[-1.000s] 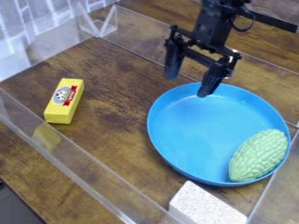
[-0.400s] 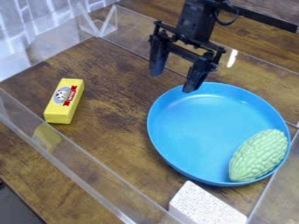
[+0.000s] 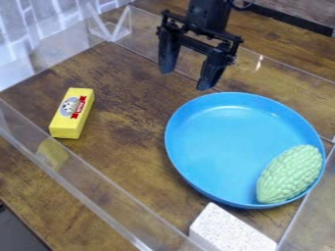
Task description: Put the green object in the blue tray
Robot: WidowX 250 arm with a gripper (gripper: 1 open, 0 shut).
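The black two-fingered gripper (image 3: 191, 70) has drawn back from over the plate's far rim toward the far edge of the table, and now hangs above bare wood, clear of the plate altogether. Its two fingers are spread wide apart with nothing between them.

The pale green, bumpy, gourd-shaped object (image 3: 289, 174) has not shifted. It lies inside the large round bright blue plastic tray (image 3: 210, 147), tucked against the raised rim on the side nearest the table's right edge, its long axis angled toward the near right corner. The rest of the tray's shallow floor is plain blue. The tray itself sits on the dark wooden table (image 3: 124, 93), toward the right edge and near the front.

Just beside the tray's front rim, at the near edge of the table, is the corner of a white speckled sponge block (image 3: 230, 230), partly cut off by the bottom of the view. Well apart from all of this, near the left edge, a yellow rectangular block (image 3: 72, 112) with a small printed label lies flat on the wood. A clear plastic wall (image 3: 78, 186) runs along the front and left edges of the table.
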